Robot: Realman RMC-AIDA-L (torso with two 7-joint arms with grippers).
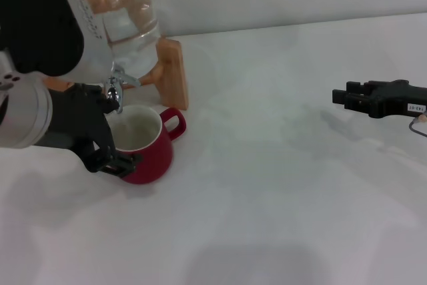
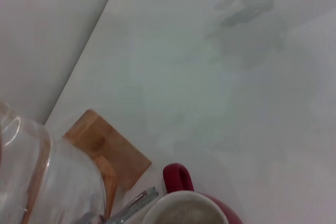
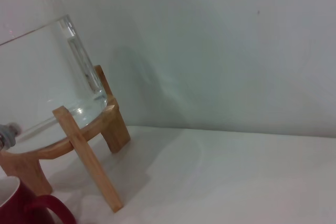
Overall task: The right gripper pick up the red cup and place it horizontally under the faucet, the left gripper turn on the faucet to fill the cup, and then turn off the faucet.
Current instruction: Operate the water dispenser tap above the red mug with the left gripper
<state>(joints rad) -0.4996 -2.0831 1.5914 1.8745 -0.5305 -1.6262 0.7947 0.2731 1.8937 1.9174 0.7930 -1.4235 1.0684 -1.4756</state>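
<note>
The red cup [image 1: 148, 148] stands upright on the white table, right under the chrome faucet [image 1: 116, 95] of the clear water jar [image 1: 117, 11]. Its handle points to the right and its inside looks pale. My left gripper [image 1: 123, 128] is open at the cup and faucet, one black finger up by the spout and the other low against the cup's front wall. The left wrist view shows the cup's rim [image 2: 184, 207] and the flat lever [image 2: 134, 208]. My right gripper [image 1: 340, 97] hovers far to the right, away from the cup. A corner of the cup [image 3: 21, 208] shows in the right wrist view.
The jar rests on a wooden stand [image 1: 172, 71] at the back left, with its legs [image 3: 89, 156] spread over the table. A pale wall runs behind. Bare white tabletop [image 1: 267, 185] lies between the cup and the right gripper.
</note>
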